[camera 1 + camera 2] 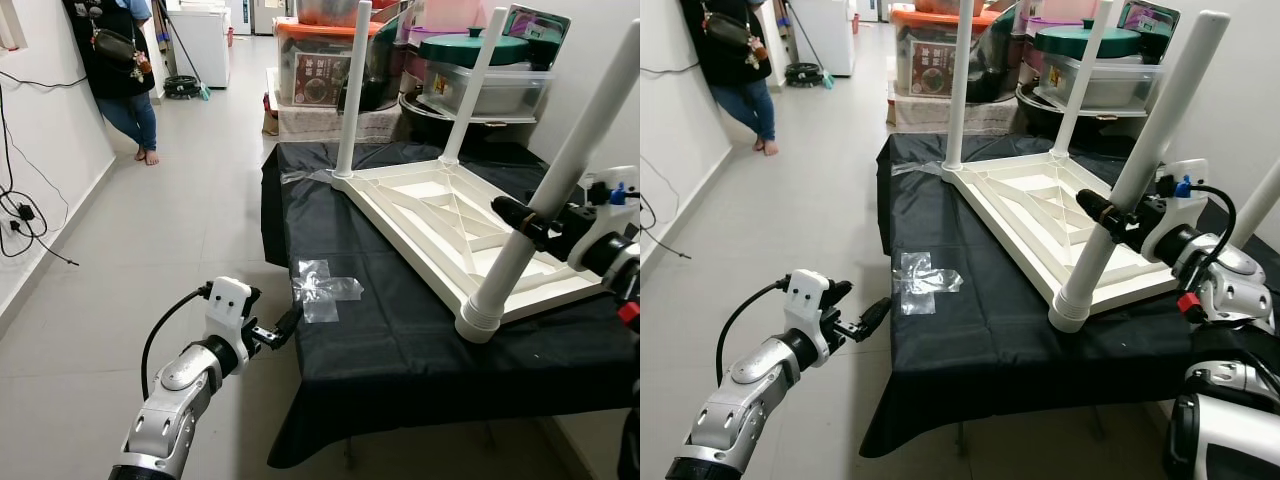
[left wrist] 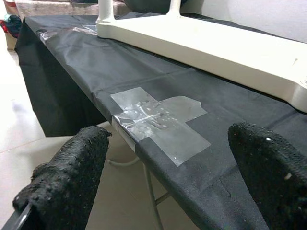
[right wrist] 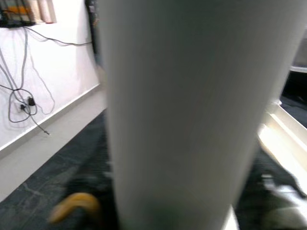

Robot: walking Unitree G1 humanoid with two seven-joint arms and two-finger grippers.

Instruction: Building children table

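Note:
A white children's table [image 1: 400,245] lies upside down on a work table covered in black cloth [image 1: 400,350]. Two of its legs [image 1: 352,90] stand upright at the far corners. At the near corner a third white leg [image 1: 580,130] leans in its socket, and my right gripper [image 1: 515,215] is shut on its middle; the same leg [image 3: 192,110] looms large in the right wrist view. My left gripper [image 1: 285,325] hovers open just off the cloth's left edge, beside a patch of clear tape [image 2: 158,120], with nothing between its fingers [image 2: 72,177].
A person [image 1: 120,60] stands by the left wall at the far end of the tiled corridor. Storage boxes and pots [image 1: 330,70] are stacked behind the table. Cables [image 1: 25,215] hang on the left wall. Open floor lies left of the table.

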